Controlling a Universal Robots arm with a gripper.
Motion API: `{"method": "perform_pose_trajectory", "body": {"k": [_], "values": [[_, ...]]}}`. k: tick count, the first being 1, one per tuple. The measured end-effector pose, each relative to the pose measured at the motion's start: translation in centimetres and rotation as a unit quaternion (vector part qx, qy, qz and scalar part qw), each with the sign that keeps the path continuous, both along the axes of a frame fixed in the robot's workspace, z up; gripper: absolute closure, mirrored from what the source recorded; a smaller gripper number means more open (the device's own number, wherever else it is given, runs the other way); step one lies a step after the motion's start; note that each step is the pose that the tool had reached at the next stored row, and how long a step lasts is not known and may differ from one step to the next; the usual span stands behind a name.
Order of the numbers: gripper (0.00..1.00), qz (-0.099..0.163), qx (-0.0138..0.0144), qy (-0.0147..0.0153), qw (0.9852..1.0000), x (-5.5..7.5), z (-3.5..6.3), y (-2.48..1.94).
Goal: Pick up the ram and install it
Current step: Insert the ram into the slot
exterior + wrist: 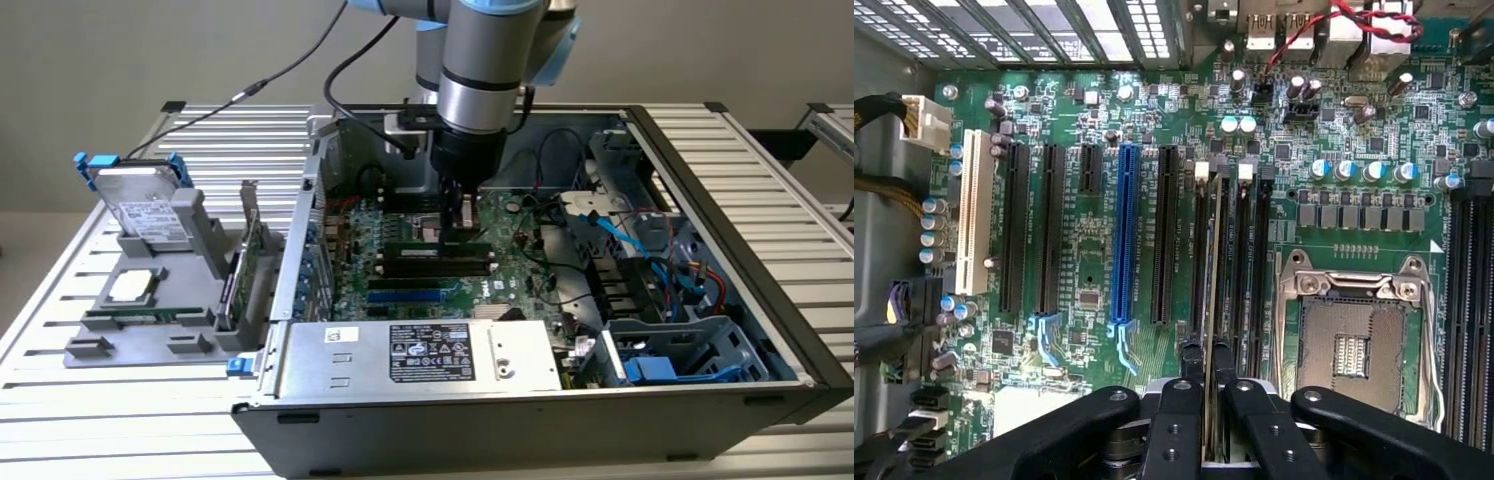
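My gripper (1208,362) is shut on the ram (1211,290), a thin green board seen edge-on between the two black fingers (1176,415). The ram stands upright and lines up with one of the long black memory slots (1239,260) beside the CPU socket; whether it is seated in the slot I cannot tell. In the exterior view the gripper (462,224) reaches down into the open computer case (747,300), low over the motherboard (400,290), with the ram (424,240) at its tip just above the black slots.
An open CPU socket (1351,345) lies beside the memory slots. A blue expansion slot (1124,240) and a white slot (974,210) lie further off. The power supply (420,350) fills the case front. A grey holder with a hard drive (147,215) stands at the exterior view's left.
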State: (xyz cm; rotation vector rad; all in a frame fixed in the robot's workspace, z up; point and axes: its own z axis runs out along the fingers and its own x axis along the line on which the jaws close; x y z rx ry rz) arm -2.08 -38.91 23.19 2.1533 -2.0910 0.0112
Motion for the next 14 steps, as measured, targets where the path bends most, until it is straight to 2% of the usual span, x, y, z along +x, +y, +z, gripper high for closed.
{"method": "perform_pose_trajectory", "body": {"k": [4, 10, 14], "values": [[0.86, 0.000, -0.0021, 0.0000, 1.0000, 0.00, -0.47, 0.00], [0.86, 0.000, -0.0061, 0.0001, 1.0000, 0.01, -0.63, -0.01], [0.86, 0.000, -0.0065, 0.0000, 1.0000, 0.05, -0.64, -0.01]]}}
